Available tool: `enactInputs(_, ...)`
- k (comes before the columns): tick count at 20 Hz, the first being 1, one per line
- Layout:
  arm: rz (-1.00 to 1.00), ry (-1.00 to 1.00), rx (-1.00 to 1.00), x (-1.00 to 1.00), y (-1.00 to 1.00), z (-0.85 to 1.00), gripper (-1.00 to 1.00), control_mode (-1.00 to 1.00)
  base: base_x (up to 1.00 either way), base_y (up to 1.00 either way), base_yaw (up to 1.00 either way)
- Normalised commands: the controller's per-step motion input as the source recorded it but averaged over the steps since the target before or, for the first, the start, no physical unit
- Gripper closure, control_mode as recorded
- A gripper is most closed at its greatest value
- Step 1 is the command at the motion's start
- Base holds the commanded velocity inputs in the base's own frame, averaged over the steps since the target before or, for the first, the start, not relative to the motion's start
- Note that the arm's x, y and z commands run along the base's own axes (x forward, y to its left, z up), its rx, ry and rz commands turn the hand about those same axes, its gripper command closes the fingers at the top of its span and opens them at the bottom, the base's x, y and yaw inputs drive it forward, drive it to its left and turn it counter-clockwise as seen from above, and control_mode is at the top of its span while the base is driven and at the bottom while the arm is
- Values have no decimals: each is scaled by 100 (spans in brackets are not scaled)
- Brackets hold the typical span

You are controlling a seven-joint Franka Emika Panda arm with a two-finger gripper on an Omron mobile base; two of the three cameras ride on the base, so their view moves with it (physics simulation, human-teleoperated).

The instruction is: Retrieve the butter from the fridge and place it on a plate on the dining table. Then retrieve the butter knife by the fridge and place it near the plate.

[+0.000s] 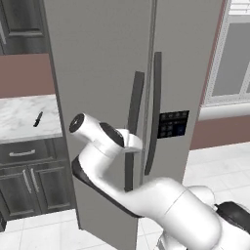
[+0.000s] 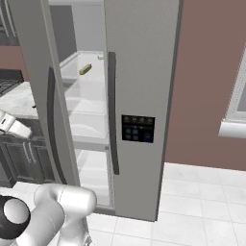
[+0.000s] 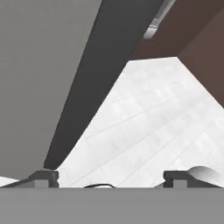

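Note:
The grey fridge stands with its left door swung partly out. On a white inner shelf lies the small yellow-green butter. My gripper is open, its finger tips far apart with nothing between them. The door's dark handle runs up from beside the left finger tip. From the left base camera, my hand sits against that handle at mid height. The dark butter knife lies on the marble kitchen counter left of the fridge. The plate and dining table are out of view.
Dark drawers and cabinet doors sit under the counter. The right fridge door, with its black dispenser panel, is closed. White tiled floor spreads to the right, below a brown wall and a window.

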Motion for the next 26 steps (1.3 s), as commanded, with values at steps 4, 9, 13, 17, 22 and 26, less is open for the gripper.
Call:
enactInputs(4,2,-12,50,-65,-91,17,-100,-100,0,0,0)
enactInputs(9,15,-14,84,-17,-100,15,-100,-100,0,0,0)
enactInputs(13,13,0,88,0,-100,39,-100,-100,0,0,0)
enactInputs(17,15,0,86,9,-100,32,-100,-100,0,0,0)
enactInputs(22,25,8,72,60,-54,1,-100,-100,0,0,0)
enactInputs(26,27,3,34,82,0,-2,-100,-100,0,0,0)
